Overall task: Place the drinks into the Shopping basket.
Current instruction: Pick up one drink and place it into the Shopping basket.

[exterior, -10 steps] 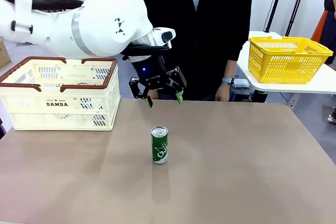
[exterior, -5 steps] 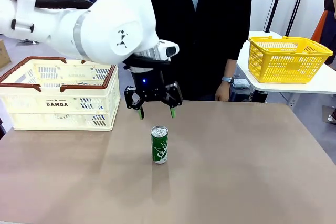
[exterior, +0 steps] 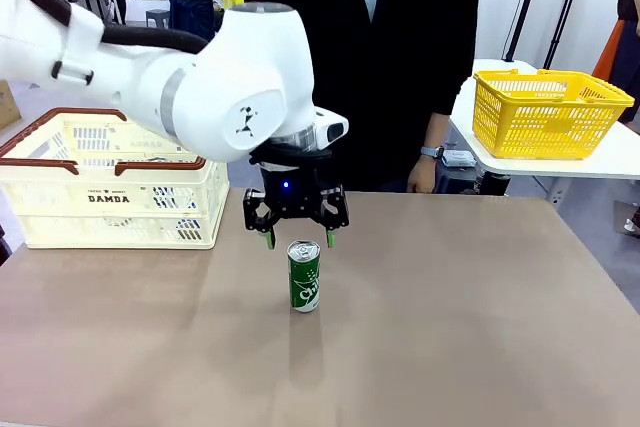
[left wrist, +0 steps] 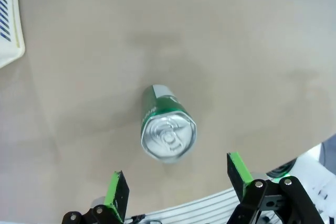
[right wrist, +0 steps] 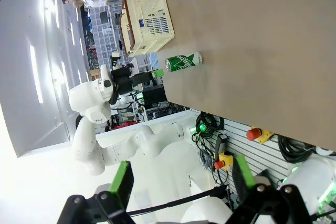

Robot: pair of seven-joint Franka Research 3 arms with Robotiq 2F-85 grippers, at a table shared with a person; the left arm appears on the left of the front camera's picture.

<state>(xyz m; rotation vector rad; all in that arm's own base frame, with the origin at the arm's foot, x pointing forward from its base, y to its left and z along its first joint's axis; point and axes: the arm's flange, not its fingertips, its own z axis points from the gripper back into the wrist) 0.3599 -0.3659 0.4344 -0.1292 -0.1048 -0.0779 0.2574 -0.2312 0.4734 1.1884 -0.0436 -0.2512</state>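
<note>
My left pincer [exterior: 297,238] hangs just above and slightly behind the green can [exterior: 304,276], fingers pointing down and spread wide, grasping nothing. Looking down along those fingers, I see the can's silver top [left wrist: 168,137] between and a little beyond my two green pads [left wrist: 239,167], which are apart from it on either side. The can stands upright near the middle of the tan worktop [exterior: 480,327], alone on its patch. The Shopping basket [exterior: 112,179], cream with brown rim handles and DAMDA on its side, sits at the worktop's far left, well apart from the can. My right pincer [right wrist: 181,181] is released too, spread wide off the worktop's edge, holding nothing. A person in dark clothes [exterior: 400,57] stands at the far side, and a yellow mesh basket [exterior: 548,112] rests on a separate white table to the right
</note>
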